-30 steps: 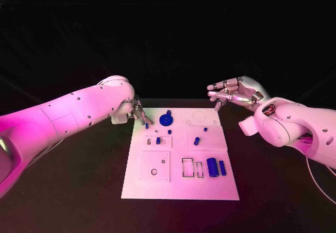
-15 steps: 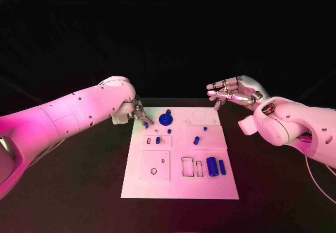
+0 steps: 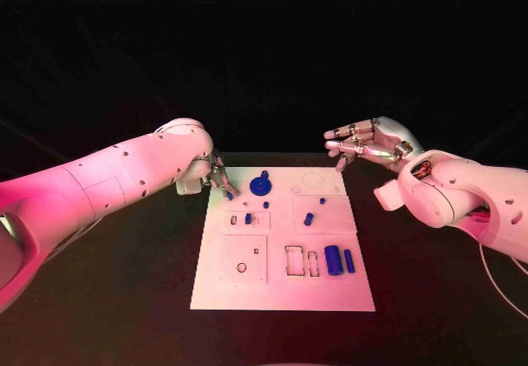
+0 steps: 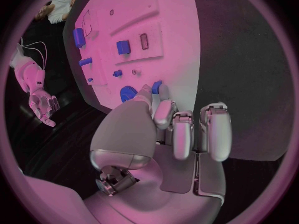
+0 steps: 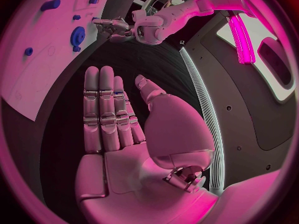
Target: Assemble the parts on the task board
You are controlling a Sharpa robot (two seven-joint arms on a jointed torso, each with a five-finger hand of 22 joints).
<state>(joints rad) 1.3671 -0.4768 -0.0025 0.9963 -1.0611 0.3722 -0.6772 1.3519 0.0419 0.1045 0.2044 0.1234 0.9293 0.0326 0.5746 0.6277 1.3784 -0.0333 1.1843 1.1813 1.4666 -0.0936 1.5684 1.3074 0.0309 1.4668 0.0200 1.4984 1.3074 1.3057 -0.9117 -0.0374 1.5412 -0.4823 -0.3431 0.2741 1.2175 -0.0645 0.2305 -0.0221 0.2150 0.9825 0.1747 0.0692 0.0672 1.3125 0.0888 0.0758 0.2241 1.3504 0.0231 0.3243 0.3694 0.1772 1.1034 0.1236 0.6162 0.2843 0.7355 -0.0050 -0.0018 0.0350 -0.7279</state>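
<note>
Left robot hand (image 3: 216, 178) is seen at the board's (image 3: 283, 293) far-left corner, fingers curled down. In the left wrist view a small blue part (image 4: 157, 87) is pinched at its fingertips (image 4: 163, 109), just beside the blue gear (image 4: 128, 92). In the head view that part (image 3: 229, 194) sits right at the board's left edge, under the fingertips.

Right robot hand (image 3: 368, 145) is held above the worktop (image 3: 121, 305) off the board's far-right corner, apart from the board. Nothing is held; fingers are extended and slightly spread, as confirmed in the right wrist view (image 5: 124, 129).

Board is laid flat mid-worktop, between the two arms. On it:
- gear (image 3: 261, 187) near the far edge, left of centre, a small blue tab at its top
- small blue peg (image 3: 266, 206) just nearer than the gear
- blue piece (image 3: 249, 219) in the small left-hand recess
- two small blue pieces (image 3: 309, 221) on the right-hand square panel
- large blue cylinder (image 3: 333, 261) and a thinner blue bar (image 3: 350, 263) side by side near the right edge, next to rectangular slots (image 3: 295, 262)
- square panel (image 3: 244, 261) with an oval hole, nearer left
</note>
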